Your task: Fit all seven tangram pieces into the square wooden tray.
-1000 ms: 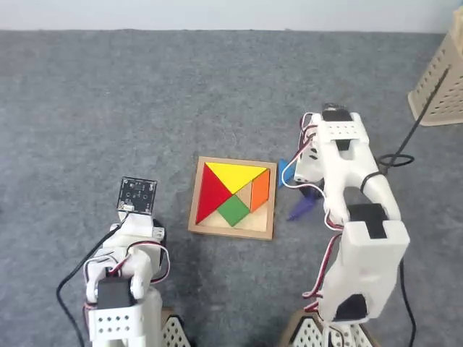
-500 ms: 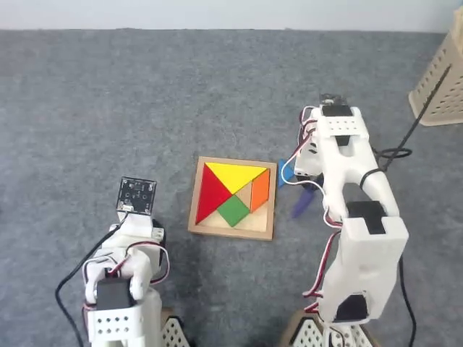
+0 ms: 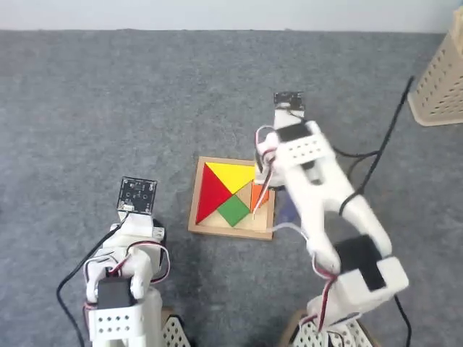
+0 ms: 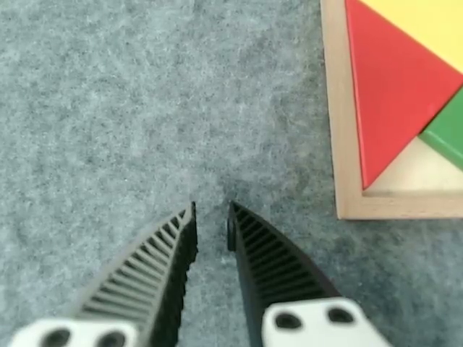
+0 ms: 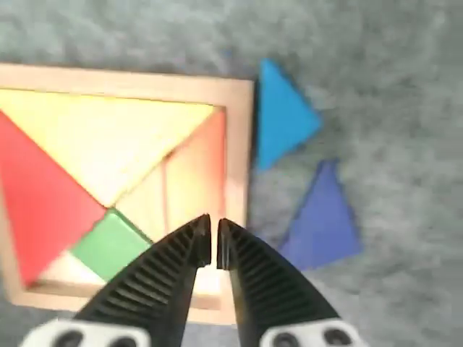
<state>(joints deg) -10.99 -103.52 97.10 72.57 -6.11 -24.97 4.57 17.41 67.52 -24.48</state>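
The square wooden tray holds a yellow triangle, a red triangle, a green square and an orange piece. A light blue triangle and a dark blue triangle lie on the carpet just outside the tray's right rim. My right gripper is shut and holds nothing, hanging over the tray's right side near the orange piece. My left gripper is over bare carpet by the tray's near left corner, fingers almost together with nothing between them.
Grey carpet covers the table on all sides of the tray. A pale perforated box stands at the far right edge. The right arm covers the carpet right of the tray in the high view.
The right arm has swung left, from above the blue pieces to over the tray's right edge. The left arm has not moved.
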